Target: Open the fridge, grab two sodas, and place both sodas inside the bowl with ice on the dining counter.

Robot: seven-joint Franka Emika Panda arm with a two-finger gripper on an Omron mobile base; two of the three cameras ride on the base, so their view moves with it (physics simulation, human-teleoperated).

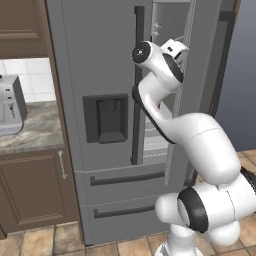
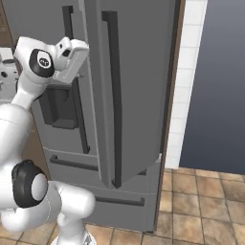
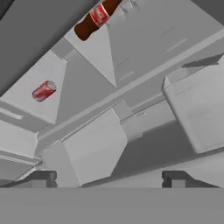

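Hand view — gripper (image 3: pixel 109 178) jaws wide and empty inside the open fridge (image 1: pixel 100 75), bottle (image 3: pixel 94 19) and can (image 3: pixel 44 91) on shelves ahead — centre on one soda before closing.

Matt grey metal fridge (image 1: pixel 105 75); brown wood-grain cabinets (image 1: pixel 35 190); speckled stone counter (image 1: pixel 37 125).

Grey fridge (image 1: pixel 100 75) with dark handles (image 1: pixel 138 90) and dark dispenser (image 1: pixel 105 118), pale grey shelves (image 3: pixel 144 39) ahead of the gripper, dark-brown bottle (image 3: pixel 94 19) with red label, red can (image 3: pixel 44 91) with silver top, brown cabinet (image 1: pixel 35 187), veined grey-beige counter (image 1: pixel 37 127), terracotta floor tiles (image 2: pixel 206 206)
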